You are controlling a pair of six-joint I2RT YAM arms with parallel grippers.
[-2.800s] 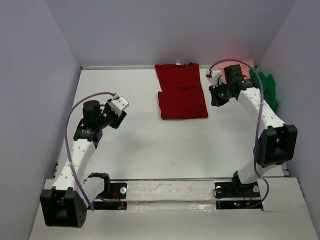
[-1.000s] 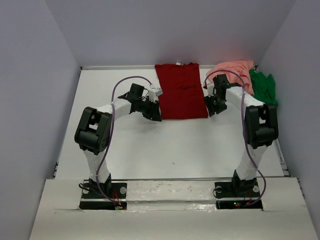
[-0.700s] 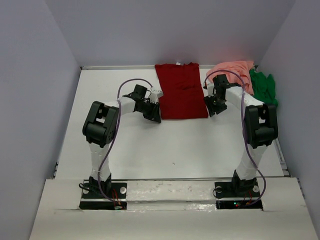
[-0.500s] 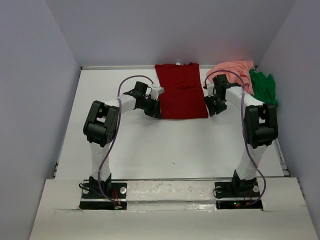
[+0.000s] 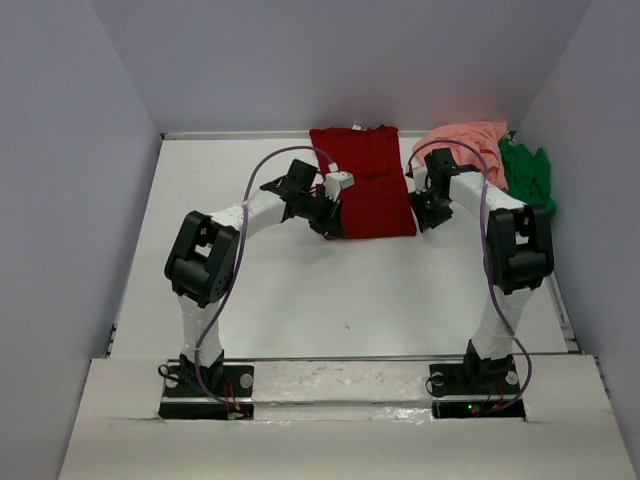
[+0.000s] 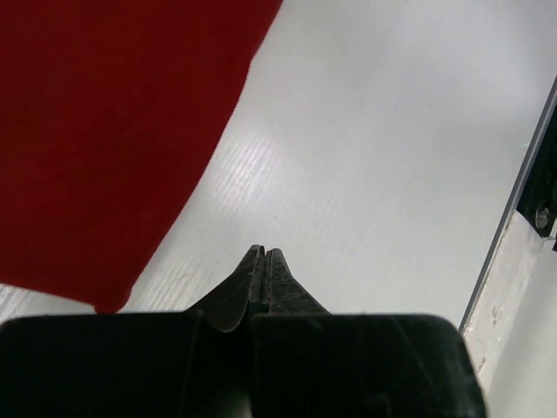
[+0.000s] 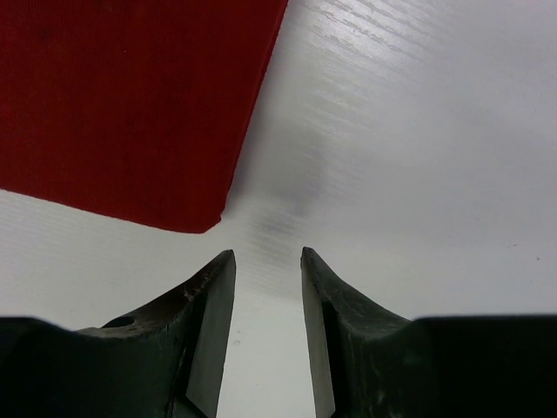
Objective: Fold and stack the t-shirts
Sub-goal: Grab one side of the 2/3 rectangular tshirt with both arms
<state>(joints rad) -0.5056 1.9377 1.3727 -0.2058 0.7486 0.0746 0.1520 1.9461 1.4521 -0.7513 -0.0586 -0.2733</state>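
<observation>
The dark red t-shirt point(image 5: 365, 185) lies folded at the far middle of the surface point(image 5: 300, 300). The left fingers point(image 6: 255, 274) are pressed together at its near-left corner, gripping nothing. The right fingers point(image 7: 213, 292) stand apart just off its near-right corner.

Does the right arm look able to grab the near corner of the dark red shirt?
Probably yes. The right gripper hangs open just off the dark red shirt's corner, with only bare table between. Nothing blocks it, though it would need to shift slightly sideways.
</observation>
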